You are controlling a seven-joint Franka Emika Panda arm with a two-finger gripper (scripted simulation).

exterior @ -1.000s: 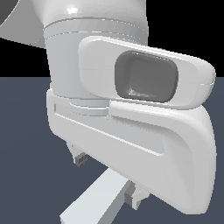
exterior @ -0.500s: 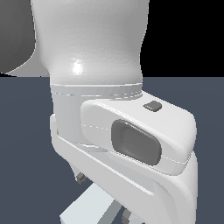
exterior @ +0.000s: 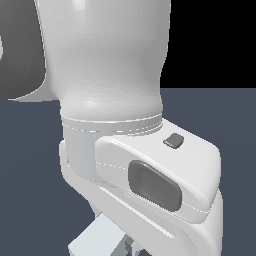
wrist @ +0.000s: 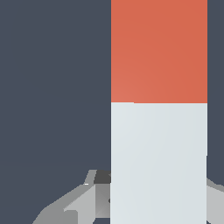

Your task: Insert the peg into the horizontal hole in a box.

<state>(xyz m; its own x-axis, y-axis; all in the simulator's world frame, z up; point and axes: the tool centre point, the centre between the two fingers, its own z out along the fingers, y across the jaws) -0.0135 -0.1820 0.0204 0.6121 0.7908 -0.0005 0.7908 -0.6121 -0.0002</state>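
**Arm came down; peg in the jaws, box out of sight**

Against the views from a second and half a second before, the arm (exterior: 115,100) had rotated and come down: its grey oval panel slid from high on the exterior view's right to low and central, and the white housing came to fill nearly the whole picture. I judged this a move down to grasp the peg, not yet an insertion.

The peg (wrist: 158,131) lay close under the wrist camera, its red end pointing away from the gripper (wrist: 158,199) and its pale part running down between the fingers (wrist: 74,205), which looked clamped on the pale section (contact itself was hidden behind the bar). In the exterior view only a pale sliver of the peg (exterior: 97,240) showed beneath the housing.

Neither box nor hole appeared in either view, so alignment could not be judged. Around the peg was only plain dark floor (wrist: 52,87). Nothing visibly blocked the way; the arm's own bulk masked the exterior view.
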